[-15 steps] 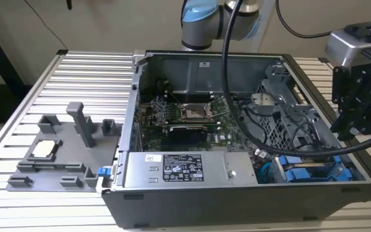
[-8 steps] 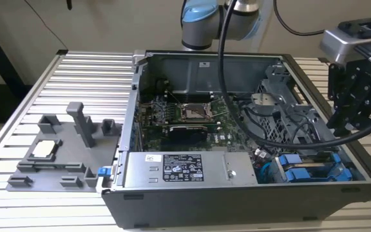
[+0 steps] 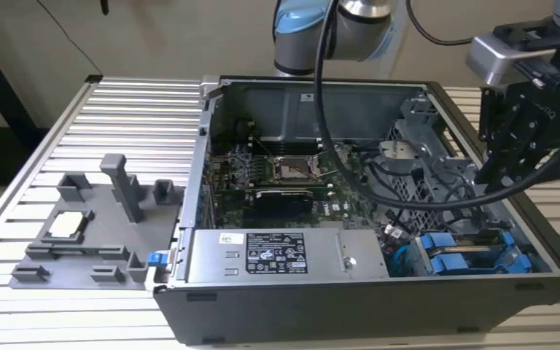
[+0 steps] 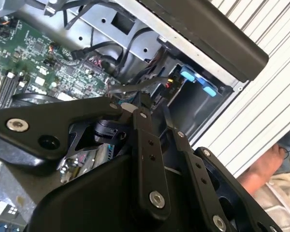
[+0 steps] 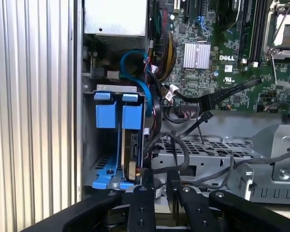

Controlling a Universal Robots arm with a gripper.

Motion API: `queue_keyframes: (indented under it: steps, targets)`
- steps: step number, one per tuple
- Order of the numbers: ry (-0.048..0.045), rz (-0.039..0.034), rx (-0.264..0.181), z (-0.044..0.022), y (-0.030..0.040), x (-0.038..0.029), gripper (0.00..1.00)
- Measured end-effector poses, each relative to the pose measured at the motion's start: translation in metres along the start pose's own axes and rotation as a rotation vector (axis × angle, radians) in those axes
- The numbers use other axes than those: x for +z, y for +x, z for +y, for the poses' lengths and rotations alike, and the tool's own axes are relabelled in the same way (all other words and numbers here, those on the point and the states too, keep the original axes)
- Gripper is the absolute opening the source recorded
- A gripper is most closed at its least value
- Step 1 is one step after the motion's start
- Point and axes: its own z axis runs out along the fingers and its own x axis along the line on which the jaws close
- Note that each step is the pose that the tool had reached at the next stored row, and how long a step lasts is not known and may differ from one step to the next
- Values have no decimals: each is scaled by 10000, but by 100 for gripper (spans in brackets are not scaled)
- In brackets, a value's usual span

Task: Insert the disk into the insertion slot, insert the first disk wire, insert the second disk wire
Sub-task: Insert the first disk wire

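Pincer (image 4: 130,110) links up close, jaws drawn together, nothing seen held. Disk (image 5: 132,118) in its blue frame sits down in insertion slot (image 5: 89,145), just ahead of pincer. Black cables (image 5: 181,145) lie loose alongside.

Ribbed aluminium table (image 3: 114,102) with an open computer case (image 3: 358,306) beside a grey fixture tray (image 3: 103,219)

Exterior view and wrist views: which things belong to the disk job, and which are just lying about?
Job: blue-framed disk, drive-cage slot, black cables.
Lying about: grey holder tray, power supply box, circuit board.
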Motion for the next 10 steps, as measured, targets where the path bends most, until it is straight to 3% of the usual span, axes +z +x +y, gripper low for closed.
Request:
queue_keyframes:
  steps: [2, 4, 10]
  targets:
    - [0, -147, 12, 55, -19, -2, 26]
    - [-2, -227, 19, 109, -45, -3, 26]
    - [-3, -234, 20, 274, -205, 1, 26]
